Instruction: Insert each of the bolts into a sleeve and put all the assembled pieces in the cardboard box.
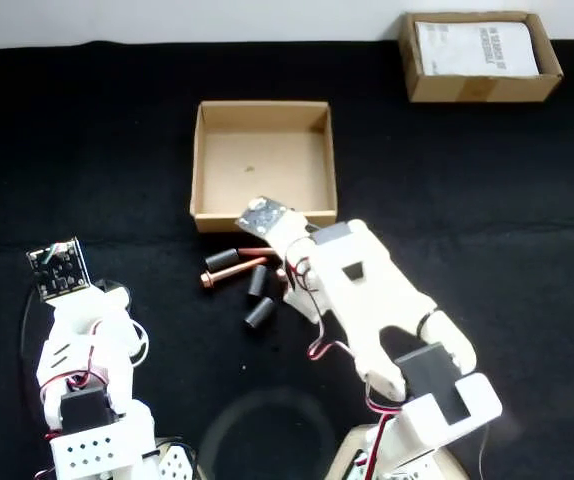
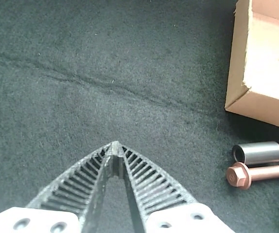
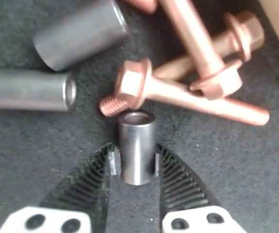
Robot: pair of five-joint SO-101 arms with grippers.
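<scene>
Black cloth [image 3: 27, 145], right pincer [image 3: 136, 162] clamping a sleeve [image 3: 137, 138], bolts [image 3: 193, 94] beside

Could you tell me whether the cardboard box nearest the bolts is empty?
Empty: the cardboard box shows bare floor; bolts and sleeves lie outside.

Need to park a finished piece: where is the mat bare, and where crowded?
Bare: the mat between the left arm and the cardboard box, the stretch right of that box below the second box, and the box's own floor. Crowded: just before the box, where bolts and sleeves lie around the right tool, shut on one sleeve.
</scene>
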